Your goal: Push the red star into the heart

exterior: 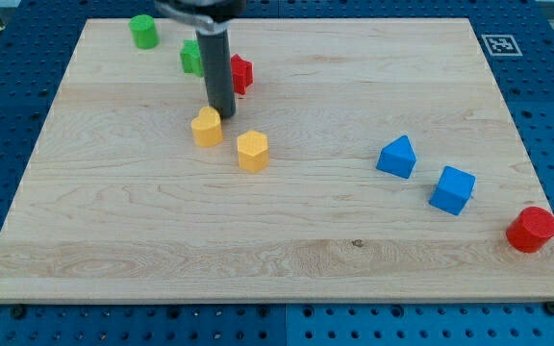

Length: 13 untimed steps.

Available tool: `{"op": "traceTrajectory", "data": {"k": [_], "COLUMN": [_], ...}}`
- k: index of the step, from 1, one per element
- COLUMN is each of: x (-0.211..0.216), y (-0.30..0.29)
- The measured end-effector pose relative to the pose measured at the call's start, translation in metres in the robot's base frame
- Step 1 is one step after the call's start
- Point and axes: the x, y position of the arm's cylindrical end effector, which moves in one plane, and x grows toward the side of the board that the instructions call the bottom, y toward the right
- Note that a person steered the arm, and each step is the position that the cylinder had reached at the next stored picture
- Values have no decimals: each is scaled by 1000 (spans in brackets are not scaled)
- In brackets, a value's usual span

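Note:
The red star [242,74] lies near the board's top, left of centre, partly hidden behind my rod. My tip [227,116] rests below the star, close against the right side of a yellow block [206,128] that looks heart-shaped. A second yellow block [253,151], roughly hexagonal, lies just below and to the right of my tip. The star is apart from both yellow blocks.
A green block [190,58] sits left of the star, partly hidden by the rod. A green cylinder [143,31] is at the top left. Two blue blocks [396,157] [452,190] lie at the right, and a red cylinder [531,230] near the bottom right edge.

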Motion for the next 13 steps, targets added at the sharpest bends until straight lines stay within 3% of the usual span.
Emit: {"op": "traceTrajectory", "data": {"k": [1, 2, 3, 4, 5, 6, 7, 9, 10, 12, 13], "x": [31, 22, -8, -25, -81, -127, -123, -64, -90, -83, -43], "y": [16, 17, 36, 108, 132, 110, 61, 28, 25, -29, -25]}}
